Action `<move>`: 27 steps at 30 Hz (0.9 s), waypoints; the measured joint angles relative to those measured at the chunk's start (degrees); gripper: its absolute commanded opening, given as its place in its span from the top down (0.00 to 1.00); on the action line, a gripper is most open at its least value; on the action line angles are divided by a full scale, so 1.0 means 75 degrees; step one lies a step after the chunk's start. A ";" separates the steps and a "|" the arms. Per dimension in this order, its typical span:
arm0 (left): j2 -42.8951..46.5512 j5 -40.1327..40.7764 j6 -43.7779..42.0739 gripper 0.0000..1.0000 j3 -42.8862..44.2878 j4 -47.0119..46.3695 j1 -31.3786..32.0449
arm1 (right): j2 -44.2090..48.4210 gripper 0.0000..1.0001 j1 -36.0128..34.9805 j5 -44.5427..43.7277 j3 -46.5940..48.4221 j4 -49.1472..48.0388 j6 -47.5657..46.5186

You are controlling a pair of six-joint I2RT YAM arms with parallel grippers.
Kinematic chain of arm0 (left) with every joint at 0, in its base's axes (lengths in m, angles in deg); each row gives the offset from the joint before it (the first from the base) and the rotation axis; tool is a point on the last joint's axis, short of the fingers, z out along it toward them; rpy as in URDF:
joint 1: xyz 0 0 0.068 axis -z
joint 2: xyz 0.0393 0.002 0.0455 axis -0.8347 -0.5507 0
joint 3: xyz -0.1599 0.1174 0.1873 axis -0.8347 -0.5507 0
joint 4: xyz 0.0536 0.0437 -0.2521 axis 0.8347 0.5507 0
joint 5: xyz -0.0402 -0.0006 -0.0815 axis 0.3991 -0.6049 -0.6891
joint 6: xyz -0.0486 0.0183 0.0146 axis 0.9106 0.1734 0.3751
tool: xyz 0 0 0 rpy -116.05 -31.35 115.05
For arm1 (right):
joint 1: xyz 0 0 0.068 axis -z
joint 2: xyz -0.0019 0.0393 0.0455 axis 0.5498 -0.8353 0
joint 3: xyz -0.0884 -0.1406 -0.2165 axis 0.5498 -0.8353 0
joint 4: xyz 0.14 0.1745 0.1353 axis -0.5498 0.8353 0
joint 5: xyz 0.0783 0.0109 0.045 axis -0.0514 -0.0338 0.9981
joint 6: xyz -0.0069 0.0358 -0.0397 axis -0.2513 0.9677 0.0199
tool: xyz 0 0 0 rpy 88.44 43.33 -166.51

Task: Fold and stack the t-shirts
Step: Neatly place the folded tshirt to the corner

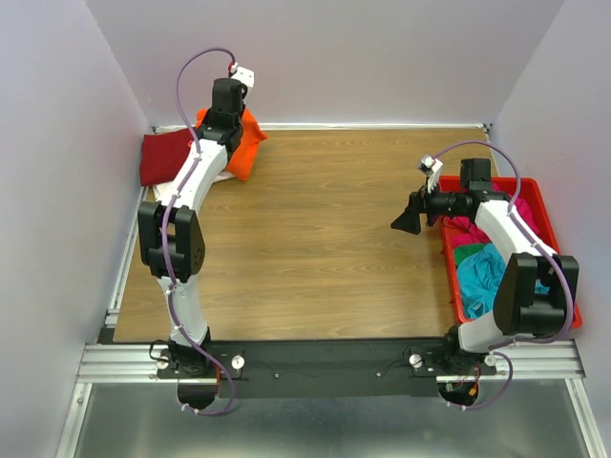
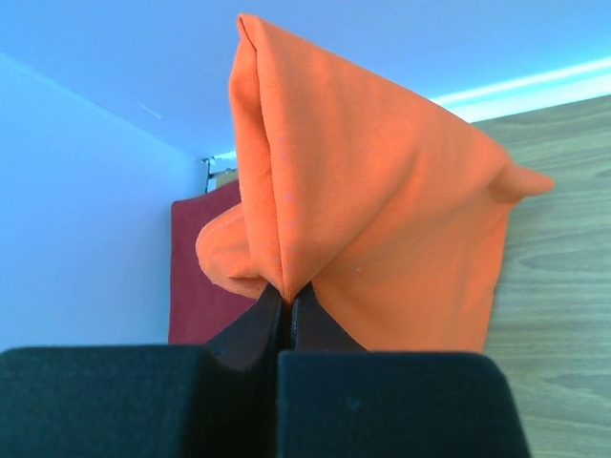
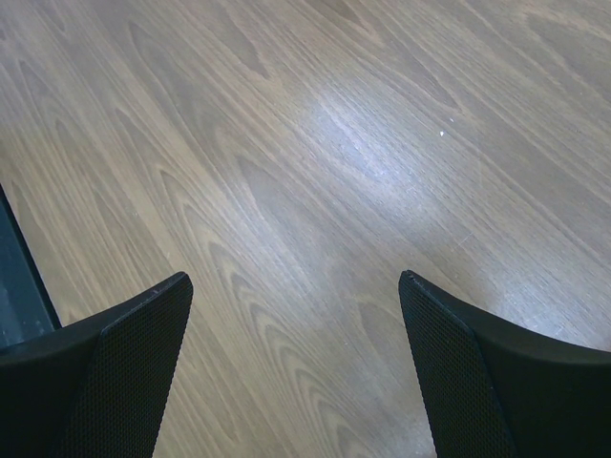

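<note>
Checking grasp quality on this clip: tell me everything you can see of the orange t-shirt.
The orange t-shirt is bright, soft knit cloth, doubled over with a raised fold ridge and a small corner poking out. The left pincer is shut on its bunched edge. It is at the far left corner of the table, beside the dark red shirt; whether they touch is hidden.

orange t-shirt (image 2: 382, 210); dark red t-shirt (image 1: 162, 157); teal t-shirt (image 1: 477, 279); red tray (image 1: 540, 196); wood-grain table (image 1: 325, 210)

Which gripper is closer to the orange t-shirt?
Left. The left gripper is clamped on the orange t-shirt; the right gripper hangs open across the table, beside the red tray.
</note>
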 measured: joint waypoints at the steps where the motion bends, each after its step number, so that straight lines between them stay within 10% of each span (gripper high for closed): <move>1: 0.0000 0.0000 0.0000 1.00 0.0050 -0.0006 -0.0012 | 0.0000 0.06 0.0000 0.0000 0.0000 0.0003 0.0000; 27: -0.0245 -0.0184 0.0300 1.00 0.1425 0.0169 -0.0851 | -0.0064 0.06 0.0000 0.0003 0.0000 0.0017 0.0000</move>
